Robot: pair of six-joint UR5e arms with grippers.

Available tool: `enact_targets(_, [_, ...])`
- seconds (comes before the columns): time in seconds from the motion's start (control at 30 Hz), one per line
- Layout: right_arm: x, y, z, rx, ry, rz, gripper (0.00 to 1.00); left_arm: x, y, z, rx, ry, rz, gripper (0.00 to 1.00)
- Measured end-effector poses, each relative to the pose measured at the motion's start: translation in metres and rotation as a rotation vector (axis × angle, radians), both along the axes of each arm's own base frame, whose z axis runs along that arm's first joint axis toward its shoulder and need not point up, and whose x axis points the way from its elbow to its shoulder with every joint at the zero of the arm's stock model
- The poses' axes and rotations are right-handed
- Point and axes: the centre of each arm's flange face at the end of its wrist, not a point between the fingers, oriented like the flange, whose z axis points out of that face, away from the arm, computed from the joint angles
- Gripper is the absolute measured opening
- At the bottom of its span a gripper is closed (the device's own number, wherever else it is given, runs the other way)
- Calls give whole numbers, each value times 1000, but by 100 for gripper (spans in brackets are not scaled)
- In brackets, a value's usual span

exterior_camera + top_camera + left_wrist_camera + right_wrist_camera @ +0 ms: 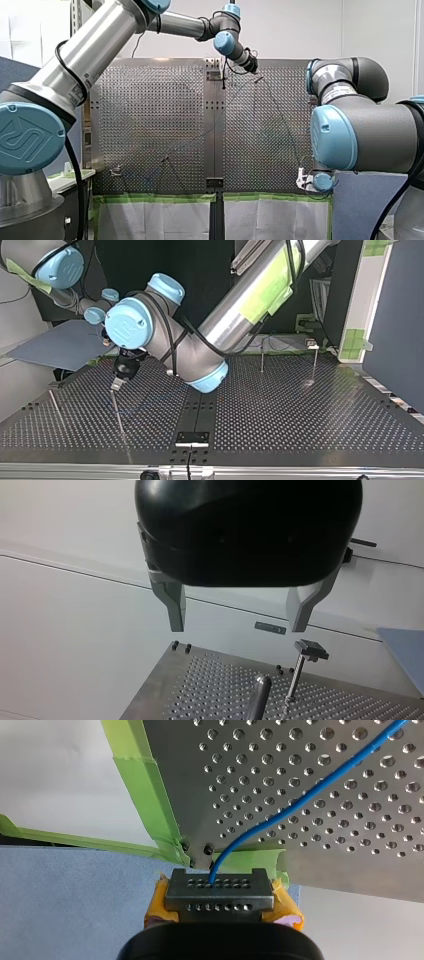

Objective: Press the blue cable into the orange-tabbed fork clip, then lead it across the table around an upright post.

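**Right wrist view.** My right gripper [220, 895], with yellow pads, is closed on the blue cable [300, 800], which leaves its fingertips and curves over the perforated table [325, 855] near the green tape [145, 790] at the table's corner.

**Left wrist view.** My left gripper [237, 628] hangs with its metal fingers [175, 605] spread wide and empty, and a flat-headed post [299, 675] and a round-topped post [260, 695] stand below it.

**Front view.** The label [76, 93] on my left arm [100, 35] is too small to read.
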Motion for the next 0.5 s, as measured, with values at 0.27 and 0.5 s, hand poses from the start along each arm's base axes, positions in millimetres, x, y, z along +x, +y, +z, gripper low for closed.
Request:
enact_targets(0.27, [-1, 0, 0, 1, 0, -1, 0, 2, 5, -1, 9, 15, 19, 100])
enact_targets(0.5, [-4, -1, 0, 2, -1, -3, 0, 1, 6, -2, 16, 20, 50, 100])
